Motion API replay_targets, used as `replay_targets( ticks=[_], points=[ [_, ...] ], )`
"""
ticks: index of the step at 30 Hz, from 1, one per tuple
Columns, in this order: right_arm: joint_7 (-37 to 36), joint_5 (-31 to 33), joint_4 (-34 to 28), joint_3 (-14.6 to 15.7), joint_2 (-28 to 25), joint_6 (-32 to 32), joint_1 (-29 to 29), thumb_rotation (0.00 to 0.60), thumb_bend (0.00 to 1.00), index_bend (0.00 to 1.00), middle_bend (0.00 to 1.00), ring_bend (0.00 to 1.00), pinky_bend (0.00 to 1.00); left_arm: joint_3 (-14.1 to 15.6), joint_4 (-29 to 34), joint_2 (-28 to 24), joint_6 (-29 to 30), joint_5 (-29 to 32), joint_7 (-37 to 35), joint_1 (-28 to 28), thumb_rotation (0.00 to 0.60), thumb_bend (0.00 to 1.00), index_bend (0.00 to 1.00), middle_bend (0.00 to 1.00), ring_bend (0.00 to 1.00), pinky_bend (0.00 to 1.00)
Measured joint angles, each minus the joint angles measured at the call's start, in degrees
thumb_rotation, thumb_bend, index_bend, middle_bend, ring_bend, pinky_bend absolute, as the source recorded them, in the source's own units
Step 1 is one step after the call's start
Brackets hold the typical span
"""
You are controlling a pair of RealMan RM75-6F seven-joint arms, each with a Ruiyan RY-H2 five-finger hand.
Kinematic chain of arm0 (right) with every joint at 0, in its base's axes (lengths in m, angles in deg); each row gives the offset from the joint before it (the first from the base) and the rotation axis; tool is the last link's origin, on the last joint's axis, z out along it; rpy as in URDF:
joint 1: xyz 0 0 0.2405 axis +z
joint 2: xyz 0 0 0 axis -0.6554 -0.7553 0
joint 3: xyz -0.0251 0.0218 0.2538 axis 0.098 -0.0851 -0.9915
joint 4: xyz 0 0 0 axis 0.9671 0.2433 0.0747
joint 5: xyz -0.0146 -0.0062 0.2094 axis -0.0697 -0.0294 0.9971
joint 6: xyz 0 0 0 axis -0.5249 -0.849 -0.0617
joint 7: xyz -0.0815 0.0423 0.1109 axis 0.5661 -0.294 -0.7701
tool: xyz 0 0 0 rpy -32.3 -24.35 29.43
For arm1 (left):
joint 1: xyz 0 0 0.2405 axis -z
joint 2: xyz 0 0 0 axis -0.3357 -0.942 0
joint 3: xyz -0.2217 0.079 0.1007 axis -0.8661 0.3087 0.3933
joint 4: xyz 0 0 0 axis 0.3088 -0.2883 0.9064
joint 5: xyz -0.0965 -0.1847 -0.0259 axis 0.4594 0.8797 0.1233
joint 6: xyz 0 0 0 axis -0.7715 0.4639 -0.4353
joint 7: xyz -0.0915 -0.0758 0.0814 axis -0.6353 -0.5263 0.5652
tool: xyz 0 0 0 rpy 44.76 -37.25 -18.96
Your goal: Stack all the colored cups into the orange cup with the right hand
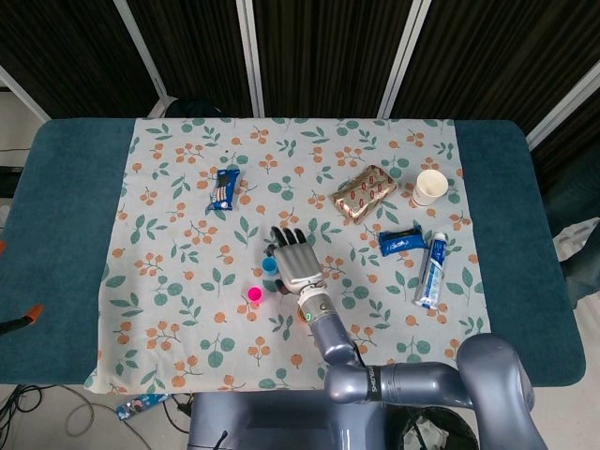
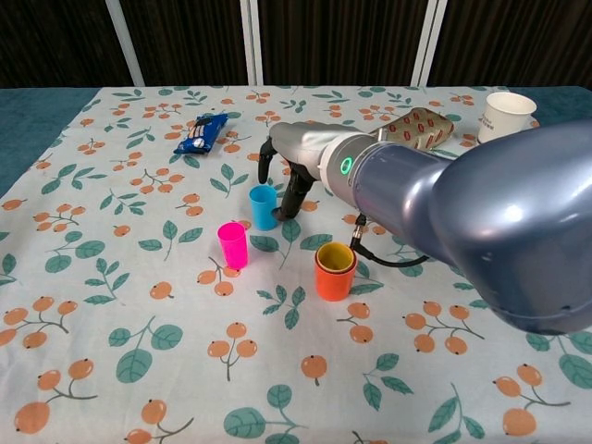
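Orange cup point(image 2: 335, 271) stands upright near centre of the cloth, w/ a yellow cup point(image 2: 336, 256) already nested inside; it is hidden under the forearm in head view. Blue cup point(image 2: 264, 206) stands just far-left of it, pink cup point(image 2: 233, 245) to the left, both upright and loose. Right hand point(image 2: 285, 166) hangs directly over and around the blue cup, fingers spread and curled downward, thumb on the right side of the cup; nothing held, and contact w/ the cup cannot be confirmed from either view. Left hand partly seen at the left edge of head view. Judgement: step in hand is the grasp on blue; two cups left to stack. Risks: cup is light and narrow, so a finger landing on the rim rather than the wall could tip it or knock it toward the pink cup, which sits near; an uneven squeeze could pop it sideways. Forearm passes close over the orange stack, so a low carry could clip and topple it. Room: cloth to the left and near side of the cups is open, approx. the best lane for lifting. On the far side a blue snack packet point(image 1: 223, 188) and a patterned box point(image 1: 363, 192) lie well apart from the cups. Paper cup point(image 1: 430, 187), blue wrapper point(image 1: 401, 241) and toothpaste tube point(image 1: 430, 271) sit well off right, no obstruction.
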Motion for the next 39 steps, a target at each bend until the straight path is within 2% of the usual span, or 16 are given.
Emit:
replay_targets(
  ticks=[21, 39],
  points=[
    [-1.0, 0.4, 6.1, -2.0, 3.9, 1.2, 1.2, 0.600, 0.41, 0.43, 0.00, 0.04, 0.09, -0.1, -0.1, -0.2, -0.1, 0.2, -0.5, 0.0, 0.600, 0.12, 0.05, 0.00, 0.00, 0.00],
    [-2.0, -1.2, 4.2, -3.4, 3.4, 0.3, 0.6, 0.600, 0.40, 0.47, 0.00, 0.05, 0.10, -0.3, -0.1, -0.4, 0.0, 0.4, -0.9, -0.1, 0.600, 0.12, 0.05, 0.00, 0.00, 0.00]
  ],
)
